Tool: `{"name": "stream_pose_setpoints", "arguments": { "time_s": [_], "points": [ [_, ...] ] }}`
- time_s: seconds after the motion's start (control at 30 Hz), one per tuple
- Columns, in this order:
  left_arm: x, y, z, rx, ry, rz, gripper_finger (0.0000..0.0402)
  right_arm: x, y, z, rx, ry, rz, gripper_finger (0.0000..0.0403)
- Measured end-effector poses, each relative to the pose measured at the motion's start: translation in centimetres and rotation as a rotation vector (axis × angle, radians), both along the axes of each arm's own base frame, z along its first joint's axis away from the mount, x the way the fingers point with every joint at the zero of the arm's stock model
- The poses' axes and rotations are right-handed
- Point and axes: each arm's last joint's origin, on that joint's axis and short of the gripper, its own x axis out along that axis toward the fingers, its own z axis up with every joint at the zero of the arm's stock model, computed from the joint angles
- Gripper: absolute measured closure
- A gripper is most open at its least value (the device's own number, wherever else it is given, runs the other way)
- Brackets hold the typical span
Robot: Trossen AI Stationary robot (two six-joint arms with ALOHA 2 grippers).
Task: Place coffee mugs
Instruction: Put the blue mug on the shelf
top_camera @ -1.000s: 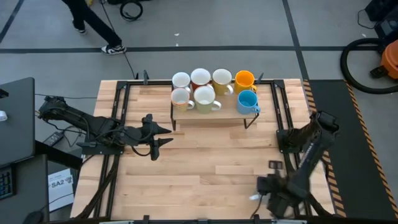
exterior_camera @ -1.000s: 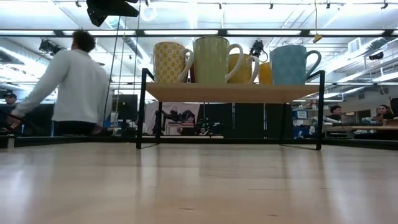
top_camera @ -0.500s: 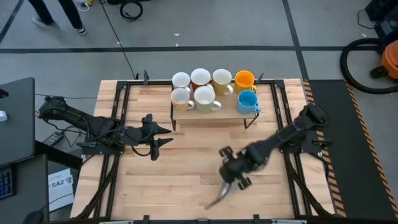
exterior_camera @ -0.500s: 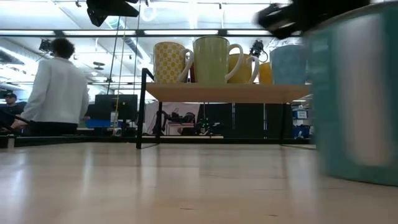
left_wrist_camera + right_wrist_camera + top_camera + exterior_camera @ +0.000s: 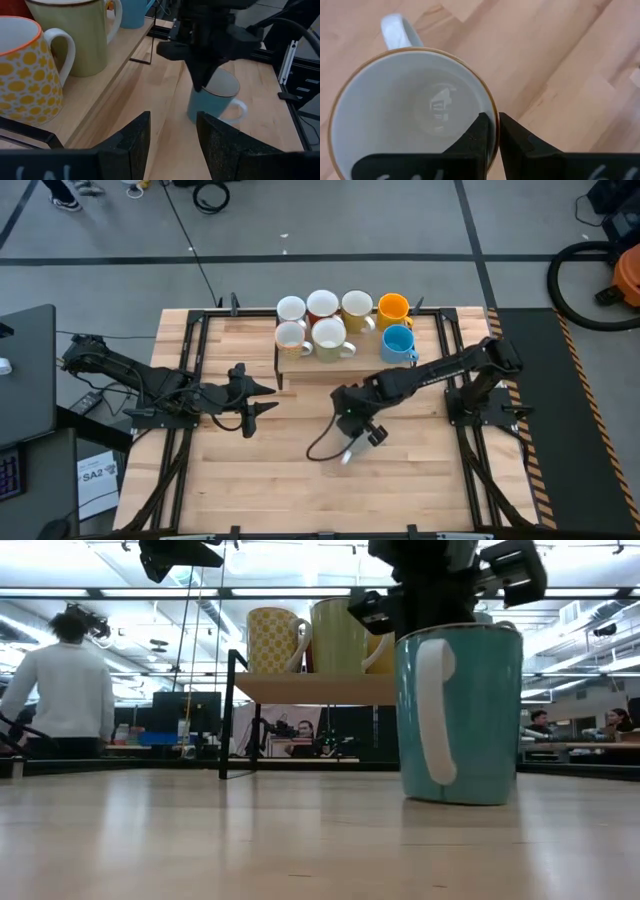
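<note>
High view, floor label (image 5: 93, 476) reads "SA2", right fingers (image 5: 490, 131) pinching teal mug (image 5: 458, 712) rim

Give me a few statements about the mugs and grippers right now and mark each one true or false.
1. The right gripper pinches the rim of a teal mug. True.
2. That teal mug sits on the shelf. False: it is by the tabletop, in front of the shelf.
3. Seven mugs are on the shelf. True, by the high view.
4. The left gripper holds a mug. False: it is open and empty, left of the shelf.
5. The teal mug lies on its side. False: it is upright.
</note>
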Motion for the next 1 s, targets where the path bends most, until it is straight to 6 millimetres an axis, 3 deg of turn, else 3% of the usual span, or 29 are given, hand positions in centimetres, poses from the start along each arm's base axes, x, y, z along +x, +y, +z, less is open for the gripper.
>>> {"name": "stream_pose_setpoints", "arguments": {
  "time_s": [0.3, 1.0],
  "points": [
    [0.00, 0.01, 0.00, 0.000, 0.000, 0.000, 0.0235, 0.12, -0.63, -0.07, 0.015, 0.007, -0.082, 0.0344],
    [0.00, 0.01, 0.00, -0.002, 0.000, 0.001, 0.0235, 0.31, -0.57, 0.05, 0.022, -0.015, -0.086, 0.0280]
  ]
}}
